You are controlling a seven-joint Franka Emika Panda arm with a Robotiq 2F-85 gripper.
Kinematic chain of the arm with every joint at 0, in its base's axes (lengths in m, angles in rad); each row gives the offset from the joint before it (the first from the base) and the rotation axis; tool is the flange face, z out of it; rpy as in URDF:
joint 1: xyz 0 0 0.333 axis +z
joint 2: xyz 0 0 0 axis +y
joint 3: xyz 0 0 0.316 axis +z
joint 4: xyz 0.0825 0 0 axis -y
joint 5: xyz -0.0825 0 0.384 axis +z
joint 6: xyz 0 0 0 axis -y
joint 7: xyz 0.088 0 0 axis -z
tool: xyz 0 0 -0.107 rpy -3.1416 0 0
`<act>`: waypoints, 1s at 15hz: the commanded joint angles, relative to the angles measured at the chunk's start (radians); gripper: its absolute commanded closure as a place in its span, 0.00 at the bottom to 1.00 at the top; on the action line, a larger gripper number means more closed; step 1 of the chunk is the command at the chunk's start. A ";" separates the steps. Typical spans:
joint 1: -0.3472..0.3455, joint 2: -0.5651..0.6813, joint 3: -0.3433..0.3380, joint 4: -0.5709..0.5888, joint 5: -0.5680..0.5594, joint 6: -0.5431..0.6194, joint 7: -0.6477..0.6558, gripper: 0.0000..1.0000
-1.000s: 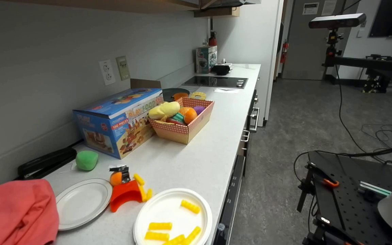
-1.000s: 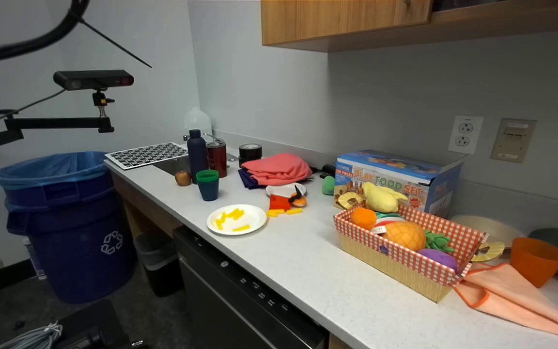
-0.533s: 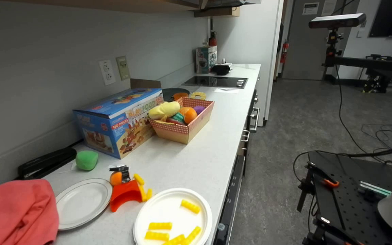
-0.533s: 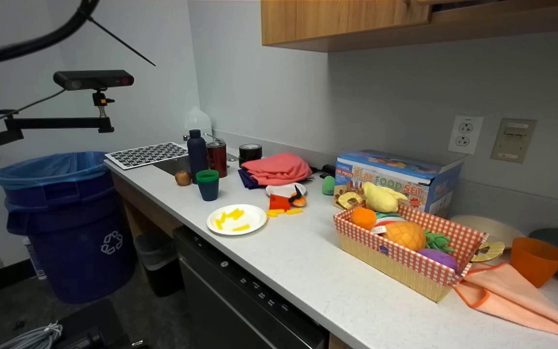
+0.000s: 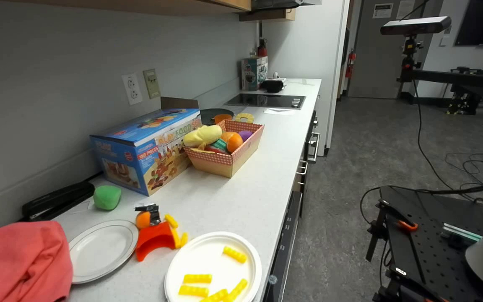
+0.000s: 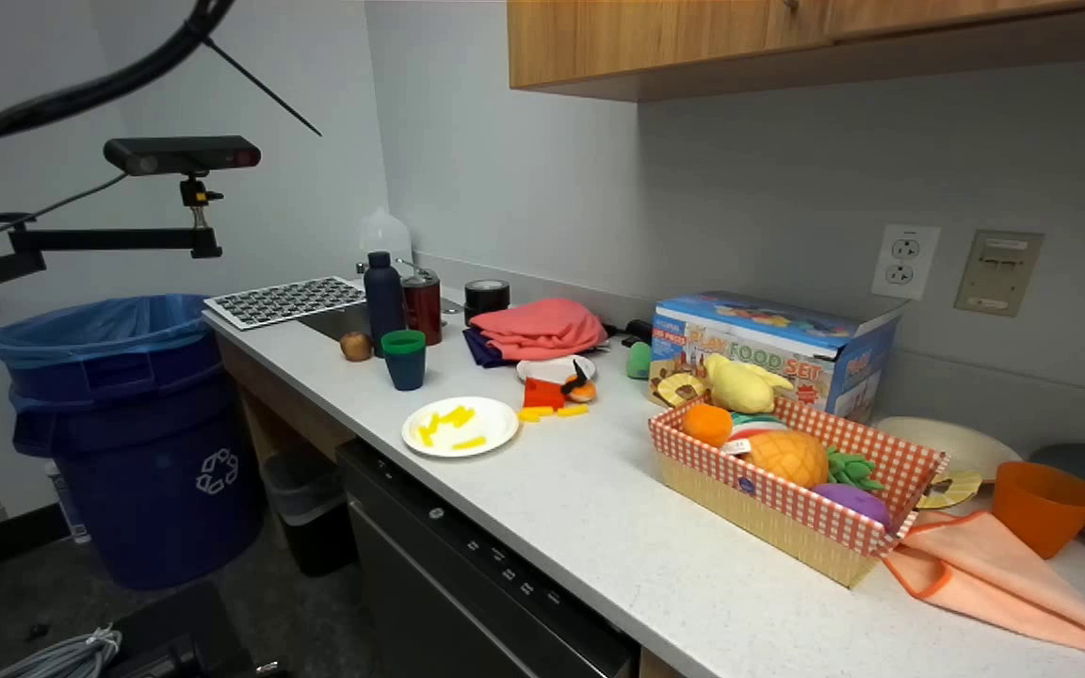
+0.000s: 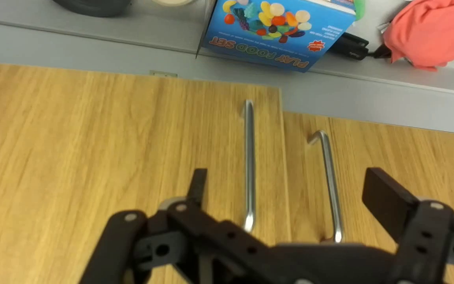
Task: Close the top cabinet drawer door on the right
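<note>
The right-hand wooden cabinet door (image 6: 938, 11) hangs nearly level with the neighbouring left door (image 6: 655, 42) in an exterior view. The wrist view looks upside down. There the right-hand door (image 7: 93, 157) fills the left side, and its edge seems to stand slightly proud of the neighbouring door (image 7: 400, 157). Its metal handle (image 7: 249, 165) is beside the other door's handle (image 7: 331, 185). My gripper (image 7: 286, 187) is open and empty in front of the doors. Its fingers appear on either side of both handles; contact cannot be told. The gripper is out of both exterior views.
Below the cabinet, the counter (image 6: 580, 508) holds a play food box (image 6: 750, 344), a basket of toy food (image 6: 759, 527), a white plate (image 6: 495, 438) and an orange cup (image 6: 1042, 508). A camera on a stand (image 6: 183, 155) is at the left.
The right-hand door has swung inward, and the dark gap under it in an exterior view is covered now. The black cable at the upper left has shifted right. Counter items have not moved.
</note>
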 commanded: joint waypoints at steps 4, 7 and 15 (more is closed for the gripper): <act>-0.023 0.050 0.001 0.097 0.021 -0.005 -0.026 0.00; -0.021 0.024 0.000 0.082 0.017 -0.003 -0.029 0.00; -0.008 -0.122 0.014 -0.060 0.006 0.031 -0.012 0.00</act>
